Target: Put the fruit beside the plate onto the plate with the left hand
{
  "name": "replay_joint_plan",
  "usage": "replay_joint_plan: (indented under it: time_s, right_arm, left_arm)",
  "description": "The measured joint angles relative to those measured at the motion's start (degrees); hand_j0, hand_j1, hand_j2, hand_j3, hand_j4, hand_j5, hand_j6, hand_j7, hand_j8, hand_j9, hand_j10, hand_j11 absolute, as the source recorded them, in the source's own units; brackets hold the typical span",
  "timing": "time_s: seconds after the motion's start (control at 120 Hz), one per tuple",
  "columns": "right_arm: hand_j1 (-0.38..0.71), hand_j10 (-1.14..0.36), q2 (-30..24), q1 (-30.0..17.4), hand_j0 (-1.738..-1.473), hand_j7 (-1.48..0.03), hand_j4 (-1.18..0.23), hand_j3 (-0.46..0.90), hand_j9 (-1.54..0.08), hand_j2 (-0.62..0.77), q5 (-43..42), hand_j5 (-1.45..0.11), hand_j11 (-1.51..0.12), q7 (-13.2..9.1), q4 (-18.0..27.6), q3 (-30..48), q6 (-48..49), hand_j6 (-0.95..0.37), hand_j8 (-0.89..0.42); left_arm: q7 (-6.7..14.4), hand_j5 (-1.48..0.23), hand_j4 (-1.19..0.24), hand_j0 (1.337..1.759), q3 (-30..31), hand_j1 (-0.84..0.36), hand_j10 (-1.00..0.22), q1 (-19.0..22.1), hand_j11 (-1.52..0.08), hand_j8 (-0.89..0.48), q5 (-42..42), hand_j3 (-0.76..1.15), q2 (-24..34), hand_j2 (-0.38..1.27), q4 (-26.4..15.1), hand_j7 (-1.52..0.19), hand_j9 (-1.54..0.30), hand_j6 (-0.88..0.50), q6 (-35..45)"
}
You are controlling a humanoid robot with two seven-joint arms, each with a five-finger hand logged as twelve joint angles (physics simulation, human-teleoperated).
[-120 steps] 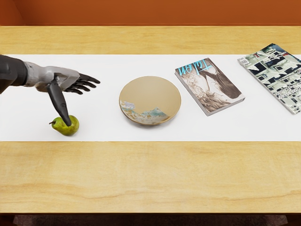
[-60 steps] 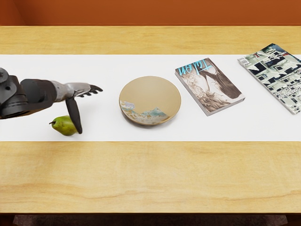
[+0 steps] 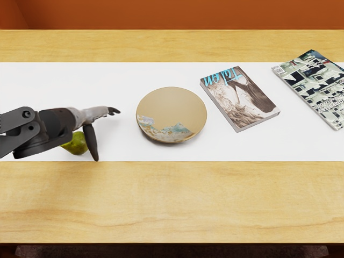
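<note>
A green pear (image 3: 77, 144) lies on the white runner, left of the tan plate (image 3: 171, 114). My left hand (image 3: 92, 124) reaches in from the left edge and hovers right over the pear, hiding most of it. The fingers are stretched toward the plate and the thumb (image 3: 92, 142) points down along the pear's right side. The hand is open and nothing is held. The plate holds nothing but its painted pattern. The right arm is out of view.
A magazine (image 3: 239, 98) lies just right of the plate and a second magazine (image 3: 317, 87) lies at the far right edge. The white runner (image 3: 161, 75) crosses the wooden table (image 3: 172, 204).
My left arm has dropped lower and its forearm has swung forward across the pear, covering more of it. The thumb has moved to the pear's right side. The pear has not moved.
</note>
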Motion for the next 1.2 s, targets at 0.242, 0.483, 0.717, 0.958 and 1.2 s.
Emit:
replay_joint_plan:
  time_s: [0.242,0.483,0.717,0.958,1.2]
  right_arm:
    - [-0.35,0.0,0.0,0.31,-1.658,0.0,0.0,0.0,0.0,0.0,-0.01,0.0,0.0,0.0,0.01,-0.01,0.0,0.0,0.0]
    - [-0.35,0.0,0.0,0.64,-1.658,0.0,0.0,0.0,0.0,0.0,-0.02,0.0,0.0,0.0,0.0,-0.02,0.0,0.0,0.0]
    - [-0.35,0.0,0.0,0.75,-1.658,0.0,0.0,0.0,0.0,0.0,-0.03,0.0,0.0,0.0,0.0,-0.01,0.0,0.0,0.0]
    - [-0.35,0.0,0.0,1.01,-1.658,0.0,0.0,0.0,0.0,0.0,-0.03,0.0,0.0,0.0,0.03,0.0,0.0,0.0,0.0]
    - [-0.35,0.0,0.0,1.17,-1.658,0.0,0.0,0.0,0.0,0.0,-0.03,0.0,0.0,0.0,0.02,-0.01,0.0,0.0,0.0]
  left_arm:
    - [0.0,-0.11,-0.09,1.658,3.54,0.25,-0.09,0.53,-0.11,-0.09,2.68,0.0,-0.15,0.02,-0.11,-0.11,-0.11,-0.09,5.19]
    - [0.0,-0.11,-0.09,1.658,4.45,0.25,-0.09,1.68,-0.11,-0.09,3.13,0.0,2.07,0.02,-1.0,-0.11,-0.11,-0.09,8.56]
    - [0.0,-0.11,-0.09,1.658,4.54,0.25,-0.09,1.68,-0.11,-0.09,3.18,0.0,3.75,0.02,-1.96,-0.11,-0.11,-0.09,9.97]
    - [0.0,-0.12,-0.09,1.658,4.55,0.25,-0.09,1.63,-0.11,-0.09,3.16,0.0,3.75,0.02,-2.09,-0.12,-0.12,-0.09,10.22]
    - [0.0,-0.14,-0.11,1.658,4.55,0.22,-0.11,1.64,-0.14,-0.11,3.1,0.0,5.38,0.02,-2.73,-0.14,-0.14,-0.11,10.98]
